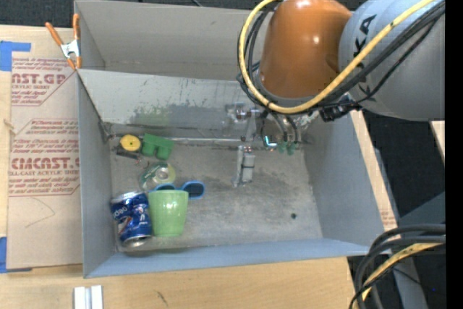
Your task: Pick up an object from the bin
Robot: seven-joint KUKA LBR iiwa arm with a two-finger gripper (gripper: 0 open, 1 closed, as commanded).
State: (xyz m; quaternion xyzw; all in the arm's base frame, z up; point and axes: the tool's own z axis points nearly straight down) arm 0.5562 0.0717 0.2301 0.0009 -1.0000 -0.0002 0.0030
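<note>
Things lie bunched in the near left corner of the grey bin (217, 76), seen from the camera above. A green cup (169, 212) lies on its side, touching a squashed blue can (131, 219). A small flat blue piece (194, 189) peeks out just behind the cup. A clear crinkly bit (159, 174) sits beside it. Farther back are a green block (157, 147) and a little yellow round thing (129, 144).

The claw (246, 171) hangs low under the arm's orange cover (304, 47), over bare floor in the middle of the bin. I cannot tell if it is open or closed. I see nothing in its grip.

No thing lies under the claw, so I think it has to slide left first. The blue piece and the green cup are nearest. The cup looks the easiest to grab. The claw should open wide, come down straight, and pinch across the cup. It should keep off the can, or the cup may roll away.
</note>
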